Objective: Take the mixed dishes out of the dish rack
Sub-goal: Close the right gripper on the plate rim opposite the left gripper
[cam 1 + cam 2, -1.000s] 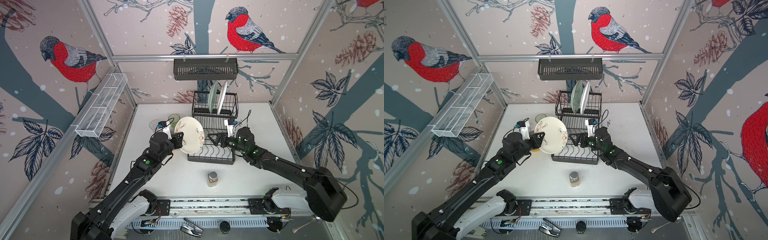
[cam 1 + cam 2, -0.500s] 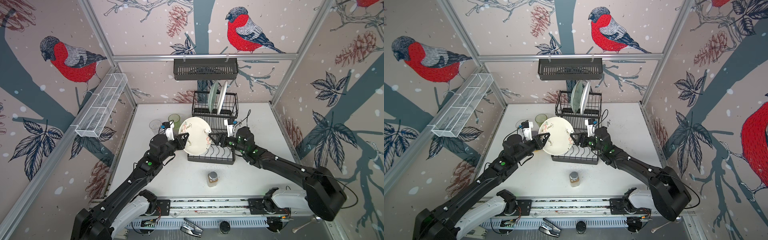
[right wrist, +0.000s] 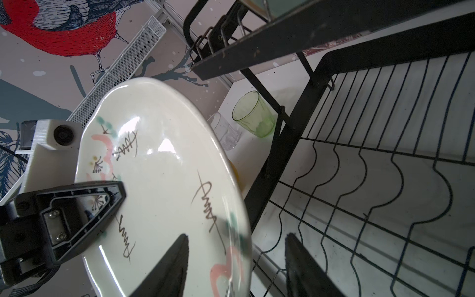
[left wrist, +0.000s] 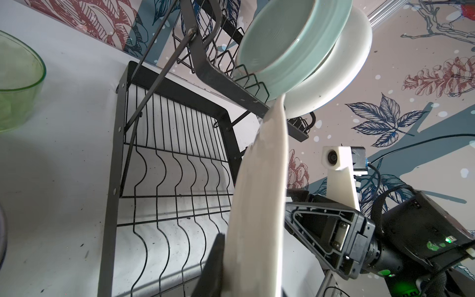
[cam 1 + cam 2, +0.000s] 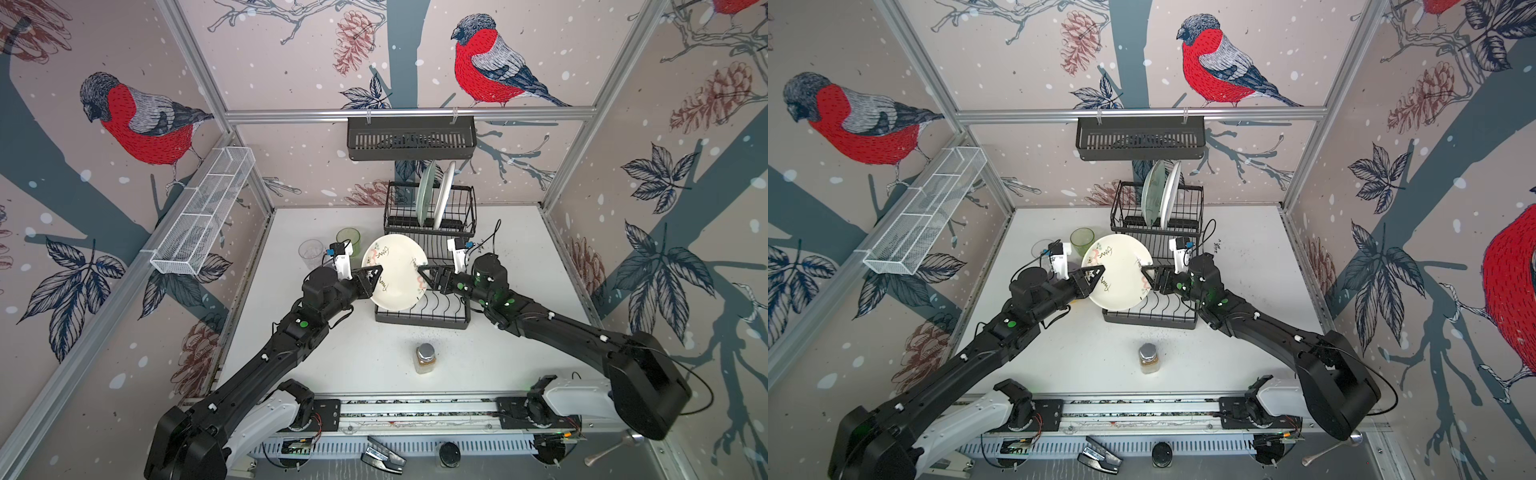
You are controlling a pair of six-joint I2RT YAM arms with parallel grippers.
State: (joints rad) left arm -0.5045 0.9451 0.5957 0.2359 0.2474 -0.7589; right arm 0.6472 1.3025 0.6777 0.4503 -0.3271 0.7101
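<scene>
Fig.: unloading approx. half done. L gripper (image 5: 377, 276) clamps patterned plate (image 5: 395, 270) by rim, above dish rack (image 5: 419, 321) lower tier. R gripper (image 5: 422, 274) straddles opp. rim, jaws part-open, not yet gripping. Green tumbler (image 5: 348, 239) and clear tumbler (image 5: 311, 251) stand on table (image 5: 519, 257). Pale green plate (image 5: 426, 193) and white plate (image 5: 445, 195) left in upper tier.

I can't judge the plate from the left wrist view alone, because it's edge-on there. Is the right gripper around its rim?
Observer: Yes. In the right wrist view the right gripper straddles the rim of the patterned plate, jaws apart.
Operator: And where does my own grip sit?
Observer: In both top views the left gripper pinches the opposite rim.
Operator: Is anything off the rack already?
Observer: A clear tumbler stands on the table beside the green tumbler.
</scene>
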